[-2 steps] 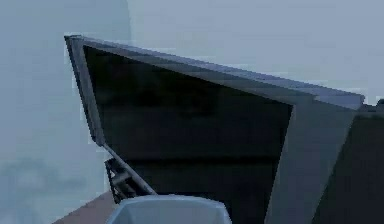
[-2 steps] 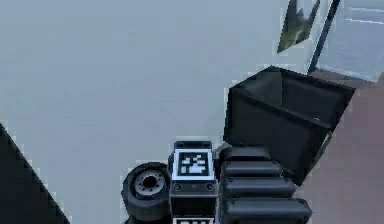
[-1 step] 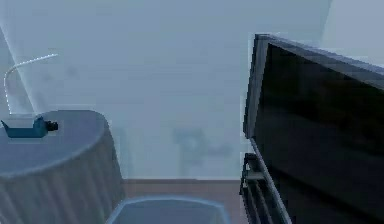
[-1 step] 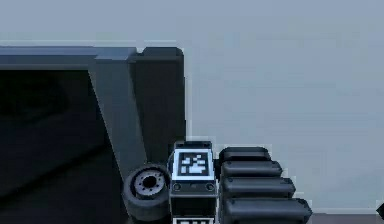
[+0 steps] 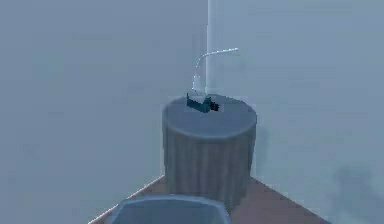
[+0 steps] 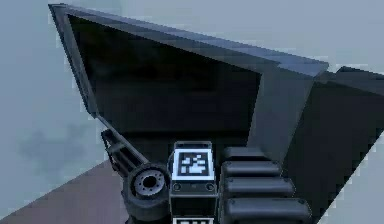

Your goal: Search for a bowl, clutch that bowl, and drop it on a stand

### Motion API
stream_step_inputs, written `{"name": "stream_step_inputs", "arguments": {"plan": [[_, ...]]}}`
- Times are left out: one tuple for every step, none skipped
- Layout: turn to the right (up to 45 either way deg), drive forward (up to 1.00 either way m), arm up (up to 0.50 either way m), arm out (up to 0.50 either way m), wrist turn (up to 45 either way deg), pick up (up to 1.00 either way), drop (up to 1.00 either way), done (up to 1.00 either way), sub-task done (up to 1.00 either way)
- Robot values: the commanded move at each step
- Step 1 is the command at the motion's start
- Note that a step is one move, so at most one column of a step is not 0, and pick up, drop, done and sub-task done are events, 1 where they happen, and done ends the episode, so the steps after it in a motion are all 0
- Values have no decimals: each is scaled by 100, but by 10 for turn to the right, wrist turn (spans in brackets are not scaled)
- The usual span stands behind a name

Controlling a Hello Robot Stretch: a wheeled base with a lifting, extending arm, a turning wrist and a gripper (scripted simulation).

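Observation:
A round grey stand (image 5: pixel 210 145) with ribbed sides sits in the room's corner, middle of the forward view. On its top rests a small dark object with a thin white bent arm (image 5: pixel 203 98), like a desk lamp. A grey-blue rounded rim (image 5: pixel 170 208) pokes up from the forward view's bottom edge; I cannot tell what it is. In the arm side view the dark arm (image 6: pixel 250 190) rises at the bottom with a white marked square (image 6: pixel 195 165). Left of it is the gripper (image 6: pixel 125 160), dark against a dark panel. I cannot tell whether it holds anything.
A large dark flat panel (image 6: pixel 170 90) in a grey frame, like a screen, stands close behind the arm. Pale walls (image 5: pixel 80 80) meet behind the stand. Brown floor (image 5: pixel 275 200) shows around the stand's foot and at the arm side view's lower left.

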Motion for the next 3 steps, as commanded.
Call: {"name": "stream_step_inputs", "arguments": {"plan": [[-390, 0, 0, 0, 0, 0, 0, 0, 0], [450, 0, 0, 0, 0, 0, 0, 0, 0], [450, 0, 0, 0, 0, 0, 0, 0, 0]]}}
